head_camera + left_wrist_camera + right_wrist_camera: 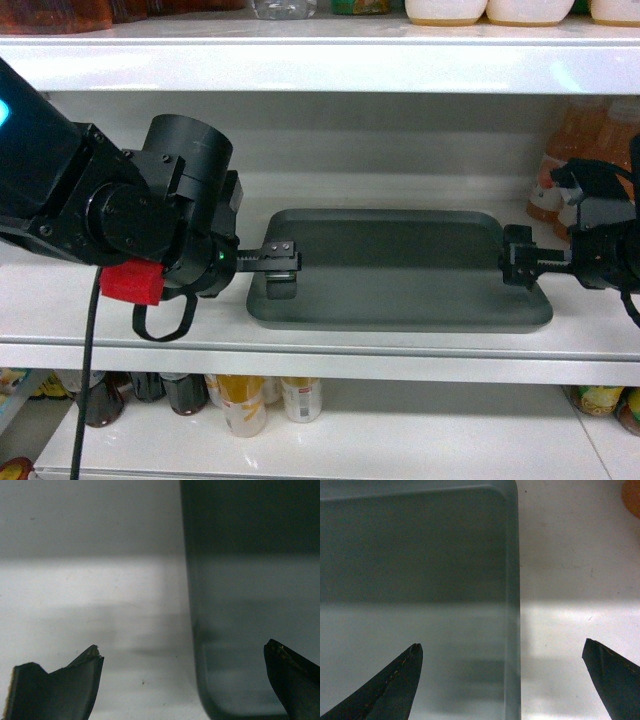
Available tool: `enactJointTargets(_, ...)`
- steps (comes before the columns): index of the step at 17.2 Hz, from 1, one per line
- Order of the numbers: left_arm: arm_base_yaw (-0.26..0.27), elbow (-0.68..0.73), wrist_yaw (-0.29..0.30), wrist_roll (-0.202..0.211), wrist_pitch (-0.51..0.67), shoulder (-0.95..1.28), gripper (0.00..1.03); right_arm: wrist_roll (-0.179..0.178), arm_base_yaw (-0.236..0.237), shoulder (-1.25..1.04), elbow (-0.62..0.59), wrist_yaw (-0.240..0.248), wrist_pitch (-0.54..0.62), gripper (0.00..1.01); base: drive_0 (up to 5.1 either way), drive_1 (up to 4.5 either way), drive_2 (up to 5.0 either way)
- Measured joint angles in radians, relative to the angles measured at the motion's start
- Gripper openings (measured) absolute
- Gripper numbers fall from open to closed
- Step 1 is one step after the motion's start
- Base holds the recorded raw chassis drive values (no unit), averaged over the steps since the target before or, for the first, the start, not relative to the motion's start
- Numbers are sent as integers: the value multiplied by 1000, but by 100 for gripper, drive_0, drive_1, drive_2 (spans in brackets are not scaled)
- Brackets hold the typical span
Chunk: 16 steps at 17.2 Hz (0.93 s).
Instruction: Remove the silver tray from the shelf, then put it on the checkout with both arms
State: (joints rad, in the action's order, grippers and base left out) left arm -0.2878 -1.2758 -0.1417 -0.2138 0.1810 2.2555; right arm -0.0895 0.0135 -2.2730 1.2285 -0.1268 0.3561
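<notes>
The tray (400,270) is sitting flat on the middle shelf (300,190), and it hasn't been lifted yet. The left end effector (282,262) is parked over the tray's left short edge, and the right end effector (520,262) is at the right short edge.

Both are spread open with nothing gripped. In the left wrist view the left edge of the tray (192,630) can be seen running up between the two fingers (75,680), one tip over bare shelf and the other over the tray floor. Same story on the right: the tray's edge (512,605) lies between the fingers (390,685), so each rim is straddled pretty nicely.

For a clean pickup, each rim should probably be centred between the fingers before closing, and both sides would best be closed together so the tray isn't shoved sideways. The rim is low, so a shallow bite could slip. The lift should be kept level and modest, since another shelf board (320,60) sits right above and bottles (560,170) stand just beside the right arm.
</notes>
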Motion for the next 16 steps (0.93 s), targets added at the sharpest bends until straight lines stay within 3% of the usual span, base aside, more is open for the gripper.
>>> enactJointTargets(6, -3, -132, -35, -5, -107, 95, 98, -27, 0, -187, 315, 89, -232, 98, 0, 0, 0)
enactJointTargets(10, -3, -156, -41, 3, -150, 110, 98, -27, 0, -235, 418, 109, -336, 95, 0, 0, 0)
enactJointTargets(14, 12, -160, 16, -42, -203, 113, 66, 5, -1, -240, 426, 102, -367, 57, 0, 0, 0)
enactJointTargets(16, 14, -148, 28, -68, -198, 111, 44, 23, 1, -233, 407, 96, -359, 36, 0, 0, 0)
